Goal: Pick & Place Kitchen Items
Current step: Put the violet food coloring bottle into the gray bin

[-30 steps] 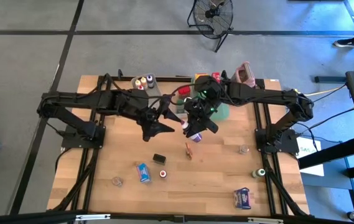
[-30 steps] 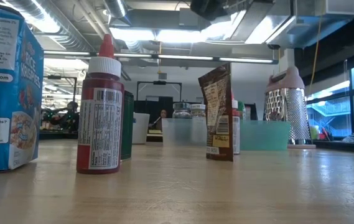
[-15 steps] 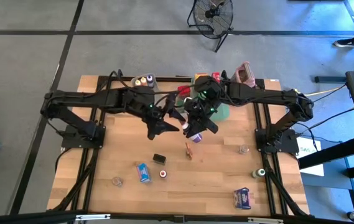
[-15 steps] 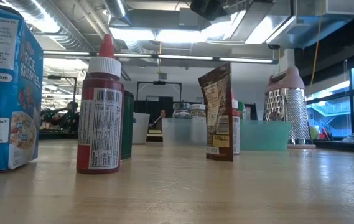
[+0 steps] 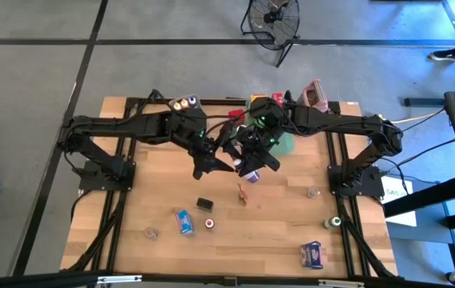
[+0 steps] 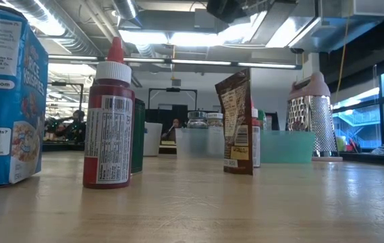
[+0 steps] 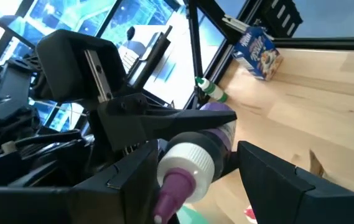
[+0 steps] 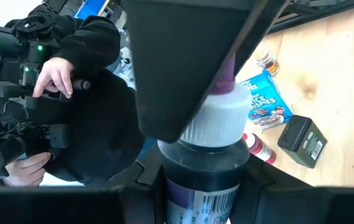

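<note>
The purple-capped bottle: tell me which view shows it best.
The left wrist view: the purple-capped bottle lies sideways in the right hand. The right wrist view shows it side-on, the high view only a speck; the low view misses it.

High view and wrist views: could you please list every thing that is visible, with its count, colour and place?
bottle: one, dark, white cap, purple tip, held above the table's middle
packet: one, brown, table's middle
black box: one, left of the packet
cereal box: one, blue, beside the black box
red bottle: one, beside the cereal box
purple box: one, blue-purple, near right corner
green-capped bottle: one, right edge
tray: one, teal, under the right arm
grater: one, grey, pink top, far edge
person's hands: two, beyond the table
left gripper: open, fingers either side of the bottle's cap
right gripper: shut on the bottle
</note>
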Controlling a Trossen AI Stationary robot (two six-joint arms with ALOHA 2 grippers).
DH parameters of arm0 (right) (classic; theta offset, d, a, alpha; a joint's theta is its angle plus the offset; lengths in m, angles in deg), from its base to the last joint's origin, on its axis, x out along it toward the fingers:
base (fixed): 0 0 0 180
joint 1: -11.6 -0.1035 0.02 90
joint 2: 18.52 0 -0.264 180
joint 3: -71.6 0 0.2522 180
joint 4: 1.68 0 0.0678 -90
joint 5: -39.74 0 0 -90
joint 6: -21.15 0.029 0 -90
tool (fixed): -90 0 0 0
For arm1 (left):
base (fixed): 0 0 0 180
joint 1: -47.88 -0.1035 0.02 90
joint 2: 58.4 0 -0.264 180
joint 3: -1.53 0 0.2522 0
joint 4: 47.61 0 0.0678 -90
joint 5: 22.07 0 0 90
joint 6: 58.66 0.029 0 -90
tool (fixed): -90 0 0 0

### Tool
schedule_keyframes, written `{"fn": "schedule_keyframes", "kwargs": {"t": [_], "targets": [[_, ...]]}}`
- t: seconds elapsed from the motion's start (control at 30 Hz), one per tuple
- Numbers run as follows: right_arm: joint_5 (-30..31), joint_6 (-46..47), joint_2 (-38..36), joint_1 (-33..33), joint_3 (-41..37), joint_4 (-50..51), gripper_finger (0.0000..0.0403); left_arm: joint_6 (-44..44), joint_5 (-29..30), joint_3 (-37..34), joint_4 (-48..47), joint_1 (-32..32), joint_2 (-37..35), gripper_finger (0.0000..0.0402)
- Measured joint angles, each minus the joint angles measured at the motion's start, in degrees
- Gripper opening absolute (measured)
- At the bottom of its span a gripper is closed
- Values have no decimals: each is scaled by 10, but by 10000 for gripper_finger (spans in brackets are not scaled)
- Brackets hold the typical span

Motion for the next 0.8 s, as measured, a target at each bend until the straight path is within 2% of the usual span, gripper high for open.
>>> {"fn": "schedule_keyframes", "kwargs": {"t": [0.47, 0.8], "targets": [[-4, 0, 0, 0, 0, 2, 113, 16, -6, 0, 6, -17, 0, 211], [-10, 0, -1, 0, 0, 10, 113, 15, -38, 0, 16, -19, 15, 154]]}}
